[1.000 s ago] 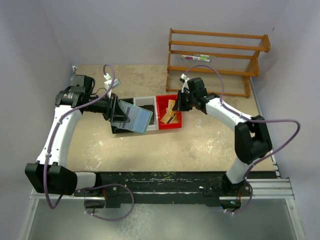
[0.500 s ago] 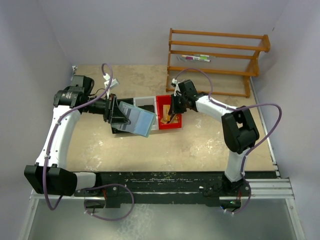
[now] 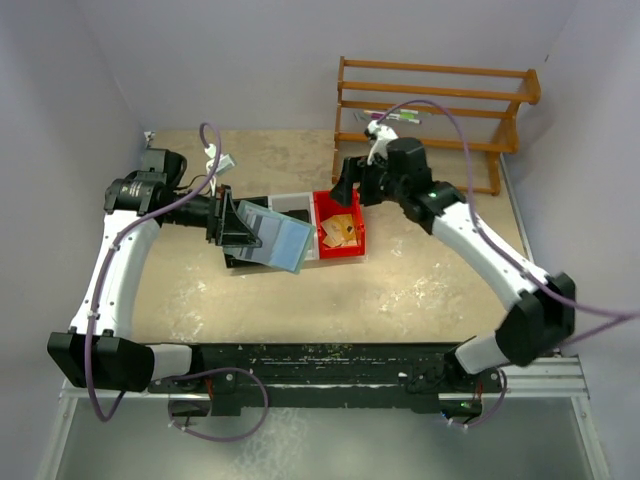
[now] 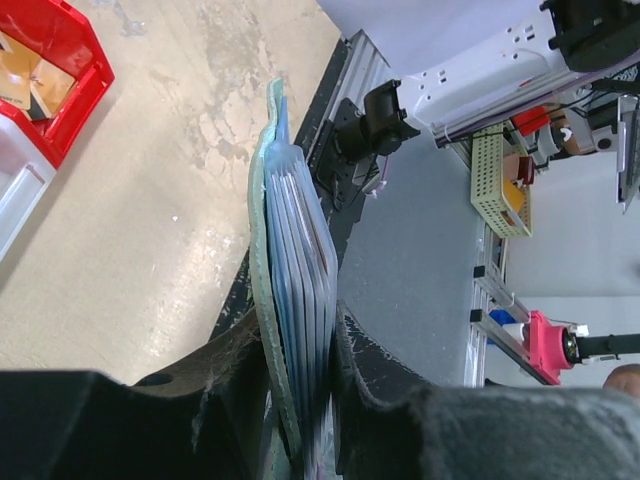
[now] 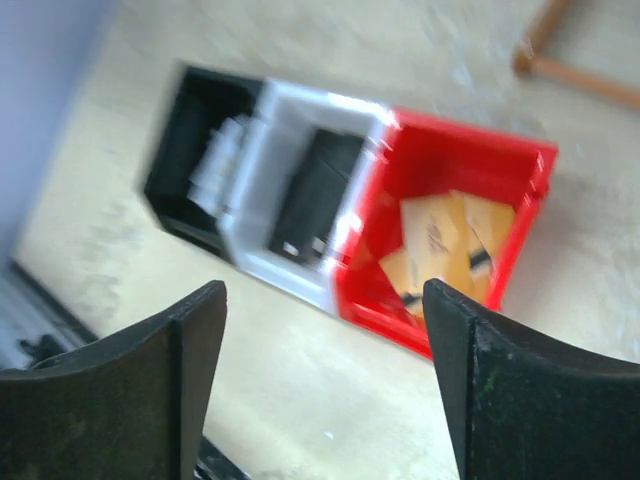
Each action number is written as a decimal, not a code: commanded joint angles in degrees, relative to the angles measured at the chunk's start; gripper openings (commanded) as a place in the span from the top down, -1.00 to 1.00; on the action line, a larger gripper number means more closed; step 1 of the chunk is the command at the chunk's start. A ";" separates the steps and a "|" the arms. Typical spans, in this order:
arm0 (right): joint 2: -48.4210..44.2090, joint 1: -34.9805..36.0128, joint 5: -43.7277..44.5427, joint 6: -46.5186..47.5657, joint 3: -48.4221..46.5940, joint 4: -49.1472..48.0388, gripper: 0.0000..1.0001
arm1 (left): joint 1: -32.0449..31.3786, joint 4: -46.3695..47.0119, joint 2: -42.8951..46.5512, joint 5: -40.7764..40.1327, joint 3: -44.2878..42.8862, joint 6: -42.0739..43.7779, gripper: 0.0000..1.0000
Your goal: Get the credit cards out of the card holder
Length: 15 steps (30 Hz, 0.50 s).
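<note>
My left gripper [image 3: 226, 226] is shut on the grey-green card holder [image 3: 272, 240] and holds it up, tilted, over the black bin. In the left wrist view the card holder [image 4: 260, 300] is edge-on between the jaws, with several blue credit cards [image 4: 305, 270] stacked inside it. My right gripper [image 3: 347, 184] hangs open and empty above the far side of the red bin [image 3: 355, 212]. Orange-yellow cards [image 3: 340, 231] with black stripes lie in that bin. From the right wrist, the open gripper [image 5: 325, 335] looks down on the same cards [image 5: 450, 240].
Three small bins stand in a row: black [image 5: 185, 150], white [image 5: 290, 190] with a black flat item [image 5: 315, 195] inside, and red [image 5: 500, 165]. A wooden rack [image 3: 430, 110] stands at the back right. The arms' base rail [image 3: 330, 365] runs along the near edge.
My right gripper was shut on an orange card over the red bin; it has opened, risen and swung back, and the card now lies in the bin. The left arm holds still.
</note>
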State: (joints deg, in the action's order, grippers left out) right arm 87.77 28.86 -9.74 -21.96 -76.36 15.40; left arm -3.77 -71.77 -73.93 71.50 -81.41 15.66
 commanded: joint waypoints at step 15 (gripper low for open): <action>-11.01 12.71 -34.19 -16.97 8.27 -41.84 -0.99 | 0.25 -6.41 -1.96 13.70 -2.93 5.68 0.36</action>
State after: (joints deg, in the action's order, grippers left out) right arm 76.47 40.66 -37.45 -35.92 -68.25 -16.78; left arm -3.77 -75.57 -75.59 78.59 -81.56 18.13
